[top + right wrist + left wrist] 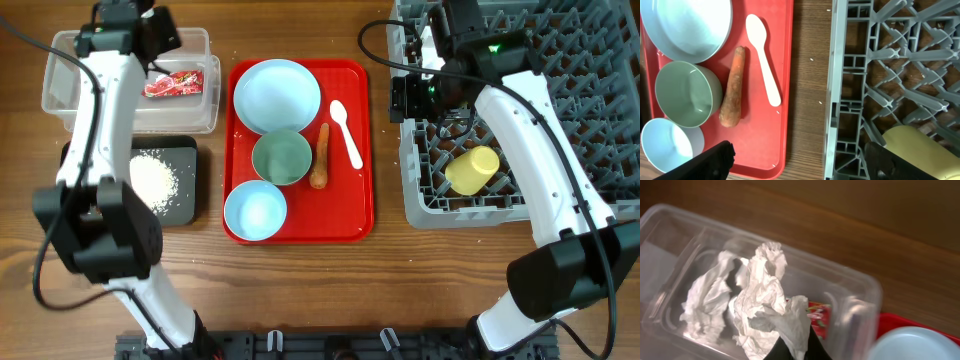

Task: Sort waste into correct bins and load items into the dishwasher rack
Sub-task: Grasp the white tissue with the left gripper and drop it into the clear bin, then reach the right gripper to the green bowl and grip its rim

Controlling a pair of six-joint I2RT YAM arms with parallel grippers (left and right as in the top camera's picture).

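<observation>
My left gripper (797,349) is shut on crumpled white tissue (760,295), which hangs over the clear tub (860,310) with the red wrapper (817,315). In the overhead view the left gripper (150,35) hangs over the tub (65,85), with the wrapper (173,83) inside. White rice (152,178) lies in the black tray (185,205). The plate (277,95), green bowl (281,158), blue bowl (255,210), carrot (320,155) and spoon (346,133) sit on the red tray. The yellow cup (472,170) lies in the grey rack (590,100). My right gripper (805,165) is open and empty over the wood between tray and rack.
The red tray (350,215) lies mid-table between the bins and the rack. The right wrist view shows the carrot (733,87) and spoon (765,55) side by side, and the rack's left wall (840,75) close to the tray edge. Black cables run over the rack.
</observation>
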